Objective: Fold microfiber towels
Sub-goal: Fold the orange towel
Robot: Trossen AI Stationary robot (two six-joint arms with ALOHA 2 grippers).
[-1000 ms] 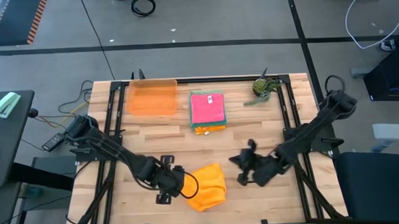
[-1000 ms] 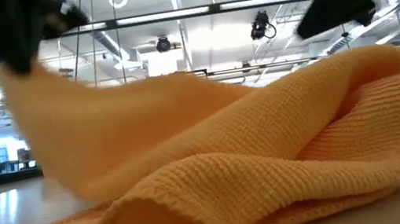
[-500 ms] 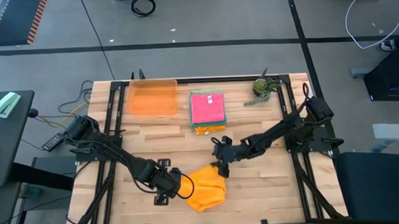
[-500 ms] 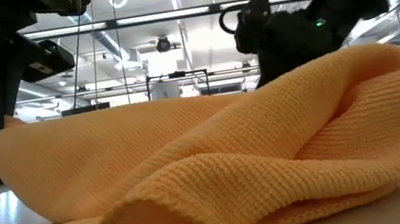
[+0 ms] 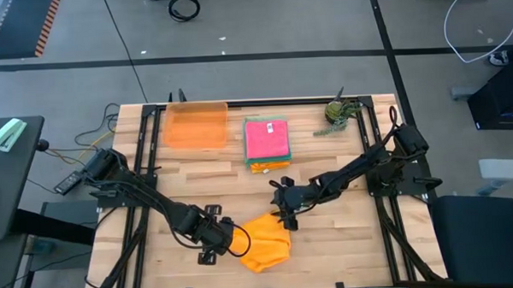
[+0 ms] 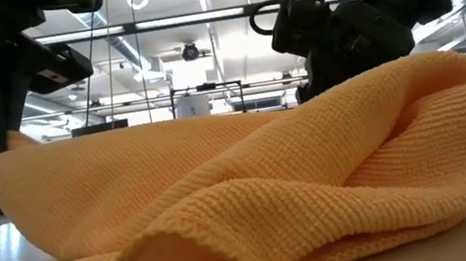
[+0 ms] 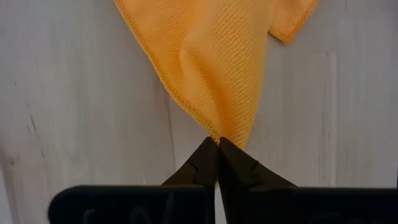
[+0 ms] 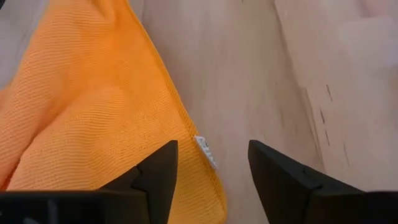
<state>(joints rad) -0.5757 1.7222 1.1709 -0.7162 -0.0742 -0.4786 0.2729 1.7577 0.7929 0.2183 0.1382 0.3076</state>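
From above I see a pale wooden butcher-block table (image 5: 328,235) in a black frame, standing on a grey concrete floor (image 5: 261,24) crossed by dark tape lines. A black side desk (image 5: 9,170) sits at nine o'clock, a coiled black cable (image 5: 184,6) at twelve. At table height, ceiling strip lights (image 6: 198,17) and pipes run overhead.

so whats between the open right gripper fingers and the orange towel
Only bare wooden table, seen in the right wrist view: the right gripper hovers open at the orange towel edge with its white tag.
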